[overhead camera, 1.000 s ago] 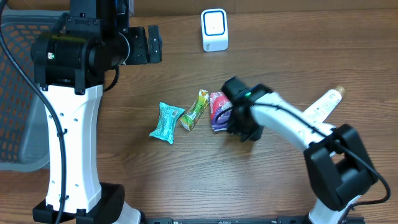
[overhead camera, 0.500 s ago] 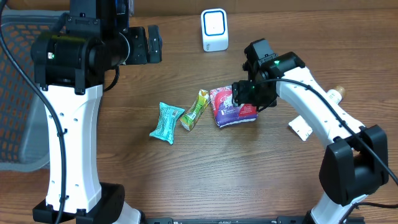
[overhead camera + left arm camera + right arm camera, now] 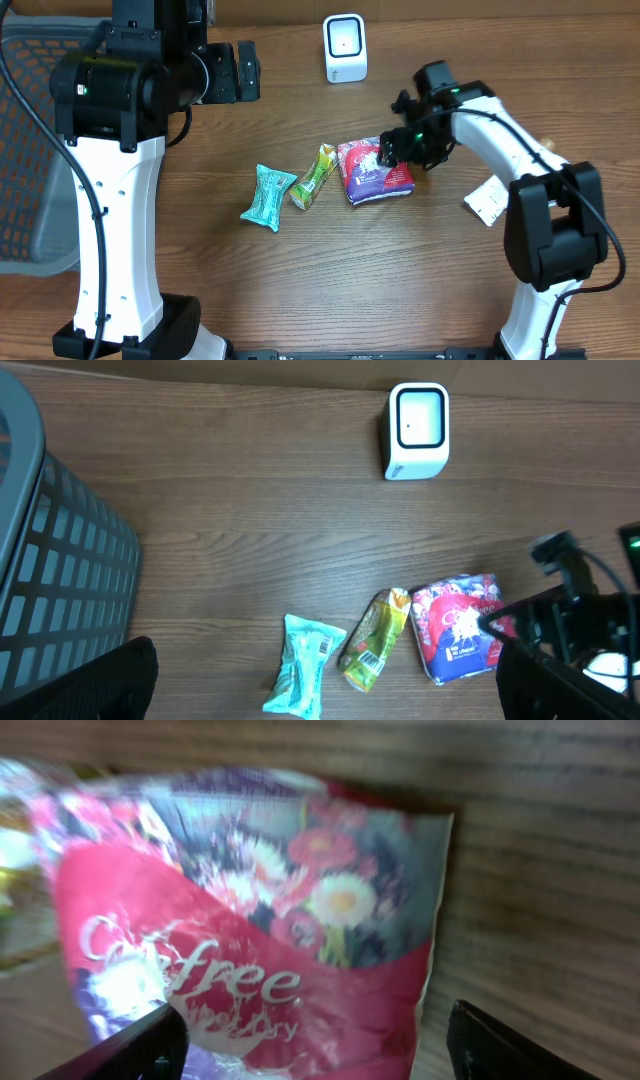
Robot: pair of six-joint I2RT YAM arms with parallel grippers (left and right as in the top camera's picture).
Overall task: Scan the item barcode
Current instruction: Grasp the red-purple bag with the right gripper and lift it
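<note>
Spreading wide beside the red Carefree packet [image 3: 372,172] on the counter [image 3: 300,280], the right gripper [image 3: 393,152] holds nothing; the left gripper [image 3: 243,72] is wide too.

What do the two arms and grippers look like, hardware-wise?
Both have white links, black cylindrical joint housings and black cables running along them. The left arm has rows of small holes down its white link and a green light on its upper joint. The right arm shows green lights near the wrist. The left gripper and right gripper are black.
</note>
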